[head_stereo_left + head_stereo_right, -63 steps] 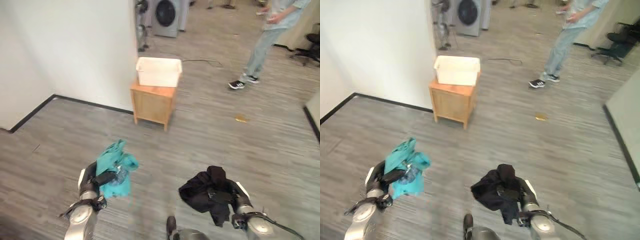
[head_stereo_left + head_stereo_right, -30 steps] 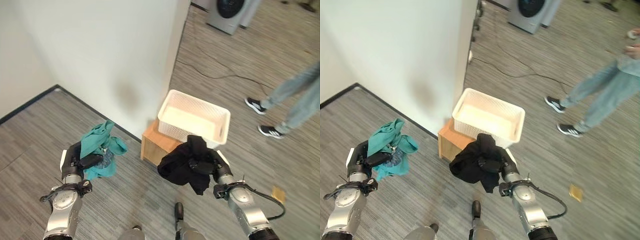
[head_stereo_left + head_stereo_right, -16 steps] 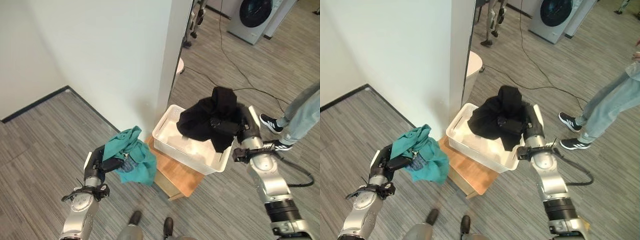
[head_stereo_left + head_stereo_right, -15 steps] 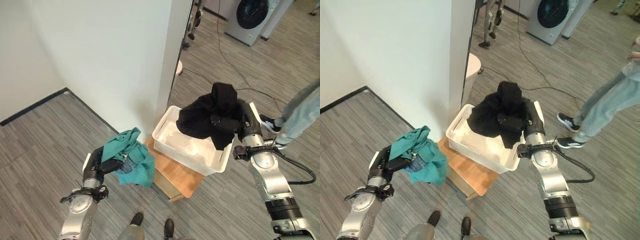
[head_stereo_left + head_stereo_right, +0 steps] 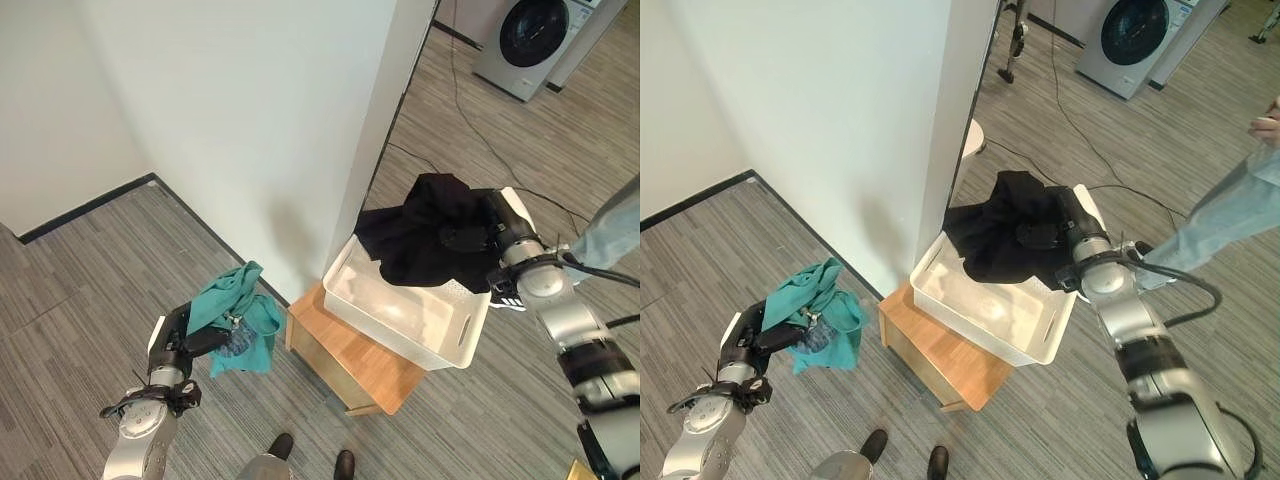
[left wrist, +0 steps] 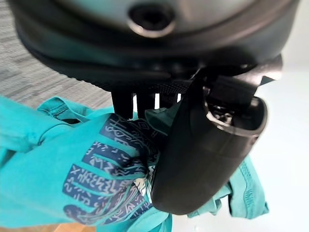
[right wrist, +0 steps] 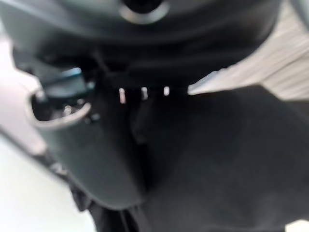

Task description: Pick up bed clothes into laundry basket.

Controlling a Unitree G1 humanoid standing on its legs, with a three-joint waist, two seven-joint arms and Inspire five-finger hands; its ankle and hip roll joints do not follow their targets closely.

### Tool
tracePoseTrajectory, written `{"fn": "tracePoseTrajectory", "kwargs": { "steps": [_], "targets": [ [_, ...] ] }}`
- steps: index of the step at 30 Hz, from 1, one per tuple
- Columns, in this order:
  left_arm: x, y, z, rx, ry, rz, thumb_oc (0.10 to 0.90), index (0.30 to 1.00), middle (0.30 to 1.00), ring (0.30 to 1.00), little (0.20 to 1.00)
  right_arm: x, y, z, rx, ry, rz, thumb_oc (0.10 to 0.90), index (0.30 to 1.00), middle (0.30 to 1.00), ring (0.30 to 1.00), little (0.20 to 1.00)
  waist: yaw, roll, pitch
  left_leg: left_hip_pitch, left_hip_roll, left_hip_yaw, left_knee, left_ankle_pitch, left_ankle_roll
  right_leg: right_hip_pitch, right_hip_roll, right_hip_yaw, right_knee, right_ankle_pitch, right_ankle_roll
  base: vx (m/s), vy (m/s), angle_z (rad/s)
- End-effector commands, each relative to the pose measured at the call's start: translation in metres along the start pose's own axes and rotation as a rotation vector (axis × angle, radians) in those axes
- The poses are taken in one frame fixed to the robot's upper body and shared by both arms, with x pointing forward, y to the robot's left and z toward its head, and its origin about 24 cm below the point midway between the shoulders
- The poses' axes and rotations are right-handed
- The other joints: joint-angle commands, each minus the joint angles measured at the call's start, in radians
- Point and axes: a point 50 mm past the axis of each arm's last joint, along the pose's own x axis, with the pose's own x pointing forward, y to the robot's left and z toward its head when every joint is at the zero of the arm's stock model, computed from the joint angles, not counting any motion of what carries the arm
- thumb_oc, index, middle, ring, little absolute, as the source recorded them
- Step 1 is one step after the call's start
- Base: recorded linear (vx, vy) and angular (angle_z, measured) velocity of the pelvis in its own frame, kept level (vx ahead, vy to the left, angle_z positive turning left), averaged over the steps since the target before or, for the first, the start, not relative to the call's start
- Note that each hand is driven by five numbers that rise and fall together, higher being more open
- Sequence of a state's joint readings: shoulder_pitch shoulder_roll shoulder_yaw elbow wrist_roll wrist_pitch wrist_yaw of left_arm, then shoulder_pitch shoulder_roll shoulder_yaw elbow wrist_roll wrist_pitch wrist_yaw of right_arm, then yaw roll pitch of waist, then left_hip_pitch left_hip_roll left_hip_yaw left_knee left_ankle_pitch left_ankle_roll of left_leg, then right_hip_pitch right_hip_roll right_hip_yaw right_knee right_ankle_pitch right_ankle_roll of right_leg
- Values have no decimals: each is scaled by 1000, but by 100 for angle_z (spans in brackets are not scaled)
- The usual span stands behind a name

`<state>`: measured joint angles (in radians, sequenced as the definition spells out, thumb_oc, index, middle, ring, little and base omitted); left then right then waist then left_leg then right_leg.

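A white laundry basket (image 5: 440, 335) stands on a small wooden cabinet (image 5: 355, 355) beside a white wall corner. My right hand (image 5: 472, 236) is shut on a black garment (image 5: 425, 240), which hangs over the basket's far end and droops into it. My left hand (image 5: 185, 343) sits lower, left of the cabinet, shut on a teal garment (image 5: 235, 315) with a blue printed patch (image 6: 104, 171). The left wrist view has the thumb (image 6: 203, 145) pressed into the teal cloth. In the right wrist view, black cloth (image 7: 227, 159) wraps the right hand's fingers.
A white wall (image 5: 250, 120) rises behind the cabinet. A washing machine (image 5: 530, 35) stands far back. A person's jeans leg (image 5: 610, 235) and hand (image 5: 1265, 125) appear at the right edge. A cable (image 5: 470, 130) runs across the grey wood floor.
My right hand has carried the black garment over the basket's far end. The camera shifted, so basket and cabinet sit further right. The left hand still holds the teal garment.
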<state>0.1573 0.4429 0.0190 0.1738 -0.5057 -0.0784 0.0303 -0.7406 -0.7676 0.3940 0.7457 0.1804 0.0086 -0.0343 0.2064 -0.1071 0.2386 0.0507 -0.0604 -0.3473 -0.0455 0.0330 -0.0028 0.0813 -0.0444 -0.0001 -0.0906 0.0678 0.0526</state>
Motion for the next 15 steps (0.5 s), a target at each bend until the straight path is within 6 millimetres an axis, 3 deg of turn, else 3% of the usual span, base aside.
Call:
{"fn": "tracePoseTrajectory", "kwargs": {
  "steps": [1,5,12,15],
  "targets": [
    [-2,-13,49,42,-232,-136,400,300,300,300,300,5,-67,56,-79,-178,-184,400,300,300,300,300,-2,14,-160,-8,-17,-29,-42,-14,19,-47,42,-36,33,-47,17,-29,14,4],
    [-2,-15,46,29,-222,-143,400,300,300,300,300,11,-56,61,-162,-165,-110,400,300,300,300,300,-4,17,-150,-19,-18,-26,-42,-10,19,-55,42,-39,27,-42,18,0,0,0],
    [-4,-19,40,22,-206,-153,400,300,300,300,300,5,-13,64,-275,-238,59,400,300,300,300,300,-9,18,-140,-17,-19,-23,-42,-13,20,-44,43,-39,17,-42,20,0,0,0],
    [-4,-17,41,28,-212,-146,400,300,300,300,300,-4,-13,70,-332,-295,78,400,300,300,300,300,-14,16,-139,-12,-18,-22,-42,-16,20,-36,42,-41,14,-46,21,0,0,0]
  ]
}}
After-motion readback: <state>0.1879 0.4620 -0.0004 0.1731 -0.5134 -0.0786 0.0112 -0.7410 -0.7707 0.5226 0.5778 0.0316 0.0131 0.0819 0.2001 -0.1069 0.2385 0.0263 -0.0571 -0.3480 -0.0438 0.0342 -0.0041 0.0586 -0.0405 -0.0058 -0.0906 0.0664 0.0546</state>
